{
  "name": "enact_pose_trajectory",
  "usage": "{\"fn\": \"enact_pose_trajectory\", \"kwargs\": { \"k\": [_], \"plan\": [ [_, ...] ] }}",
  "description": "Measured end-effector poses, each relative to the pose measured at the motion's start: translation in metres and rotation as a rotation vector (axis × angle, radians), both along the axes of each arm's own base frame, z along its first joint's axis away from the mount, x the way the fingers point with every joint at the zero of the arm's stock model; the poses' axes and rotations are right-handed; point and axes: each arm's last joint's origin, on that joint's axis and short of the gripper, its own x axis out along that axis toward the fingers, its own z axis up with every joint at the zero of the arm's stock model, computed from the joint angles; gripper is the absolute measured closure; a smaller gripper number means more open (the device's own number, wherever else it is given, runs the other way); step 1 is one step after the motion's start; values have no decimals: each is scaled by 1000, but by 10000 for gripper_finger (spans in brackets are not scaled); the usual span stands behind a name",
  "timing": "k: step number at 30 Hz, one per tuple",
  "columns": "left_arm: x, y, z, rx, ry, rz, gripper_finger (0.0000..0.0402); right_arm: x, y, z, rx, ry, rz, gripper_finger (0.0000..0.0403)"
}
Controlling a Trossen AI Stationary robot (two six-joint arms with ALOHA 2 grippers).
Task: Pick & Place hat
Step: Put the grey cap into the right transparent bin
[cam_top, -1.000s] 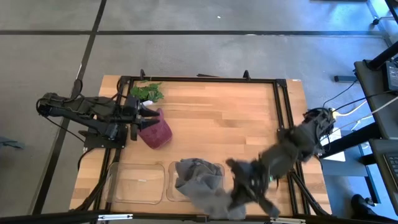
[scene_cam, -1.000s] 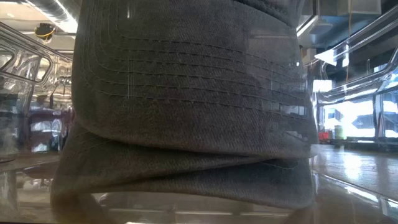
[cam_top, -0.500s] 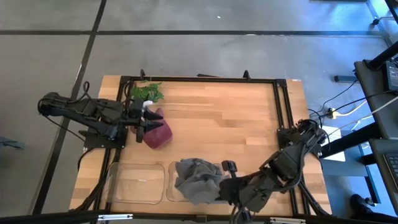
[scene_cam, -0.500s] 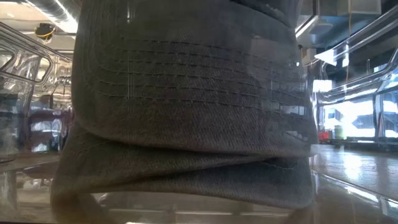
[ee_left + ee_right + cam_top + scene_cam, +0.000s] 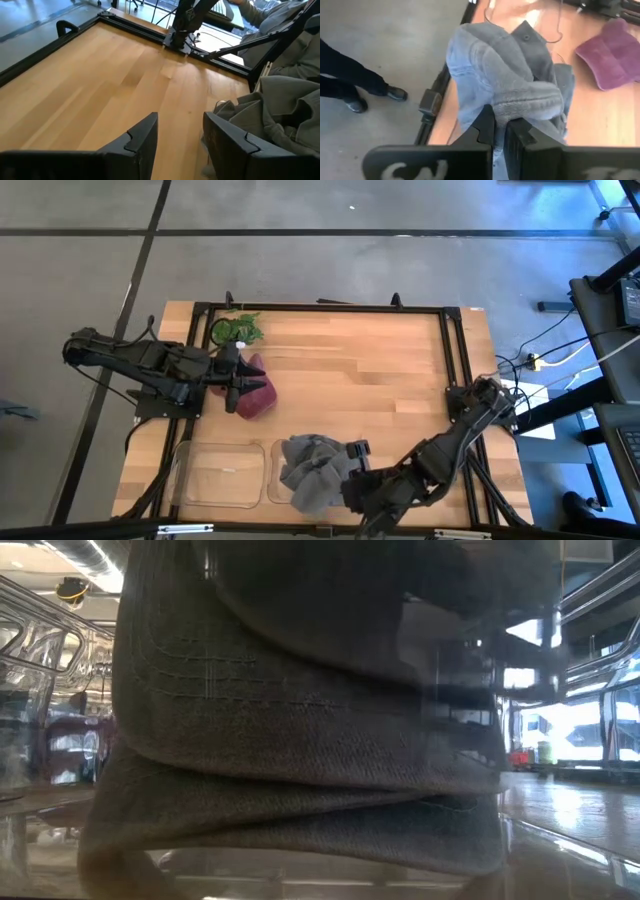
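Overhead, a wooden table (image 5: 360, 370) with a black frame carries two clear plastic trays along its near edge. The grey hat (image 5: 312, 467) lies crumpled in the right-hand tray (image 5: 277, 480), partly spilling over its rim; the left-hand tray (image 5: 218, 475) beside it holds no hat. The right gripper (image 5: 352, 463) sits at the hat's right edge, high over the table's near side, with its arm running back to the table's right rim. In the right wrist view its two dark fingers (image 5: 487, 127) stand almost together, pinching a fold of the grey hat (image 5: 510, 80), which bunches up in front of them; a maroon hat (image 5: 612, 55) lies farther off on the wood, and a person's dark trouser legs and shoes (image 5: 350, 85) show on the floor beyond the table frame. The left gripper (image 5: 238, 380) rests over the maroon hat (image 5: 255, 392) at the table's left side, just beside a sprig of green leaves (image 5: 236, 328). In the left wrist view its fingers (image 5: 145, 137) stand apart with bare wood visible between them, holding nothing, and the grey hat (image 5: 270, 115) appears ahead across the table. From table height, the grey hat (image 5: 300, 740) fills nearly the whole view behind the clear tray wall.
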Motion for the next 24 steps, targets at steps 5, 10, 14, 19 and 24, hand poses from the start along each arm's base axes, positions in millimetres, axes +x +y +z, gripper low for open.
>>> {"fn": "enact_pose_trajectory", "kwargs": {
  "k": [5, 10, 14, 19, 24],
  "plan": [
    [-1, 0, -1, 3, 11, 0, 251, 8, -6, -11, 62, 42, -38, 386],
    [0, 0, -1, 3, 12, 1, 250, 23, -14, -30, 130, 65, -85, 386],
    [-1, 0, -2, 5, 21, 0, 252, 32, -18, -47, 160, 74, -113, 386],
    [-3, 1, -6, -11, 63, 13, 249, 32, -21, -67, 123, 99, -171, 382],
    [-5, 1, -10, -20, 110, 24, 252, 31, -22, -65, 126, 121, -182, 327]
  ]
}}
